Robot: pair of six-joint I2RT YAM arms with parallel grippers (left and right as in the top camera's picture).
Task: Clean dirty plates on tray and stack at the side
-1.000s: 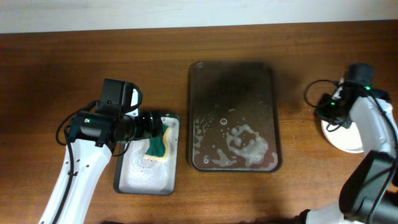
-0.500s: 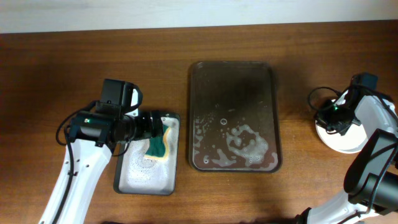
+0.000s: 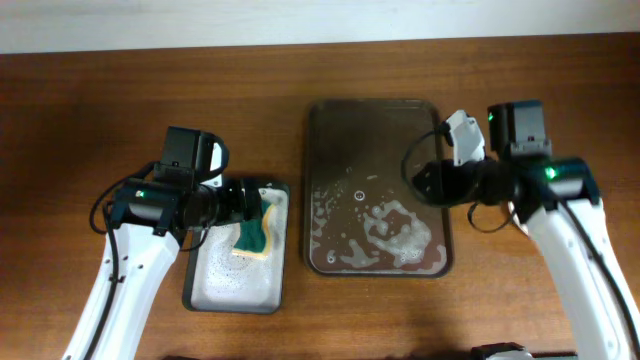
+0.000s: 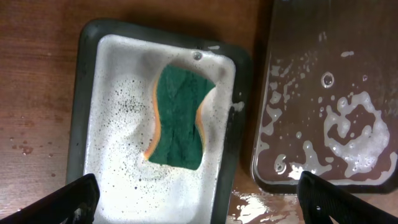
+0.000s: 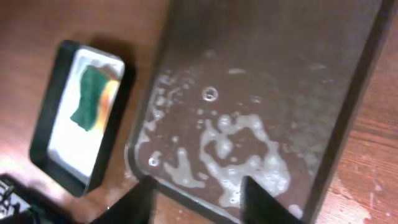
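The dark brown tray (image 3: 375,103) lies mid-table, bare, with soap foam on its near half; it also shows in the left wrist view as the tray (image 4: 323,74) and in the right wrist view as the tray (image 5: 280,50). A white plate shows partly behind my right arm in the overhead view. My right gripper (image 3: 425,180) hovers over the tray's right side. In its wrist view the right gripper (image 5: 199,202) is open, nothing between its fingers. My left gripper (image 3: 250,200) hangs wide open above the sponge tray. In its own view the left gripper (image 4: 199,205) holds nothing.
A small light grey tray (image 3: 235,297) full of suds sits left of the brown tray, with a green and yellow sponge (image 3: 252,235) lying in it. From the wrist views I see the sponge (image 4: 180,118) and grey tray (image 5: 46,134) too. Water is spilled between the trays.
My right arm has swung from the table's far right, where a white plate lay, to over the brown tray, and its jaws have opened. The left arm has not moved.
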